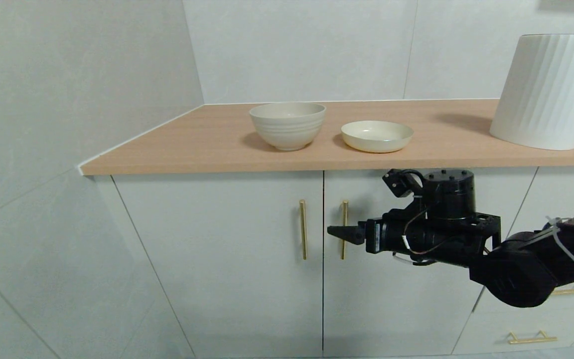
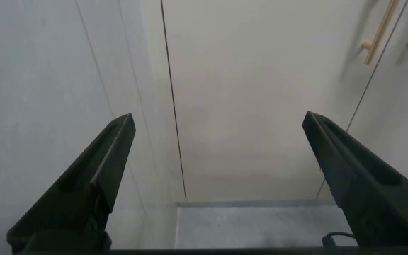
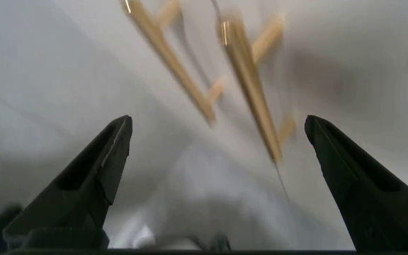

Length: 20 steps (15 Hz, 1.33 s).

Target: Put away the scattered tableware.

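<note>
Nearest, the right tool (image 1: 336,232), black and angular, hangs in front of the pale cabinet doors (image 1: 227,279). Its two tapered fingers are spread wide and hold nothing. Its tip crosses the right brass handle (image 1: 345,229), though whether they touch cannot be told. The left tool (image 2: 218,124) is likewise spread wide and holds nothing, facing a flat pale cabinet panel (image 2: 261,106). Beyond, the two smooth doors meet at a thin seam, and the left brass handle (image 1: 302,229) is a slim upright bar just beside its twin. Above them lies the wood-grain tabletop (image 1: 167,149). On it stands a deep cream bowl (image 1: 287,124) with ribbed bands. Near its right, not touching it, sits a shallow cream dish (image 1: 376,135). Farther right stands a tall white fluted container (image 1: 548,89), well apart from both. Pale matte wall tiles (image 1: 297,50) close the far side.
</note>
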### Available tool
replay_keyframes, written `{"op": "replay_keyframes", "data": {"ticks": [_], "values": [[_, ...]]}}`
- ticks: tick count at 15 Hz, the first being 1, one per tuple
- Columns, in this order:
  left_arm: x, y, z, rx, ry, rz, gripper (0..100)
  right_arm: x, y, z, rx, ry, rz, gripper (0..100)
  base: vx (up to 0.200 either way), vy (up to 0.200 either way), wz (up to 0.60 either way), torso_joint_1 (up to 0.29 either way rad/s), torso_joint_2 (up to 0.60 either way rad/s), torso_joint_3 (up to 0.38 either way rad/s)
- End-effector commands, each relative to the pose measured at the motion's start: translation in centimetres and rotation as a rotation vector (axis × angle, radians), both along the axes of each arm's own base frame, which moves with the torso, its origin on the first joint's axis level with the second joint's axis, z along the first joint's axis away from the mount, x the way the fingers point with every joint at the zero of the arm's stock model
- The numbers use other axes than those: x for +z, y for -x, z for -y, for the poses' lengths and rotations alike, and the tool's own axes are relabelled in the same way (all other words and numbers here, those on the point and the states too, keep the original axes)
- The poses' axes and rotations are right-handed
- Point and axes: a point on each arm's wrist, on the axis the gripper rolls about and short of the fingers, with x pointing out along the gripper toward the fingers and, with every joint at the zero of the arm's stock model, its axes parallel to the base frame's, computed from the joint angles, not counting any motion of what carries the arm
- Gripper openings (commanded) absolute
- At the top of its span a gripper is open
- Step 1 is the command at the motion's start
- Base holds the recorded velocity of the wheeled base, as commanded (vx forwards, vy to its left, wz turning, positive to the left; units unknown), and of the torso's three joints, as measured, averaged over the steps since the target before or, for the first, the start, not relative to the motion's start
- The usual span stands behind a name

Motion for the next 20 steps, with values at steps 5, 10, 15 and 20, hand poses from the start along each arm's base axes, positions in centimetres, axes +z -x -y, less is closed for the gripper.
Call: {"op": "replay_keyframes", "data": {"ticks": [5,10,15,20], "values": [[0.0,0.0,0.0,0.000,0.000,0.000,100,-1.8,-0.9,-1.1,-0.002,-0.060,-0.006,100,0.000,0.000,0.00,0.000,0.00,0.000],[0.0,0.0,0.0,0.000,0.000,0.000,100,-2.3,-0.9,-2.4,0.014,-0.143,0.010,100,0.000,0.000,0.00,0.000,0.00,0.000],[0.0,0.0,0.0,0.000,0.001,0.000,100,-2.1,-0.4,-2.5,0.022,-0.167,-0.015,100,0.000,0.000,0.00,0.000,0.00,0.000],[0.0,0.0,0.0,0.000,0.001,0.000,100,-1.0,1.3,-1.7,0.114,-0.182,-0.026,100,0.000,0.000,0.00,0.000,0.00,0.000]]}}
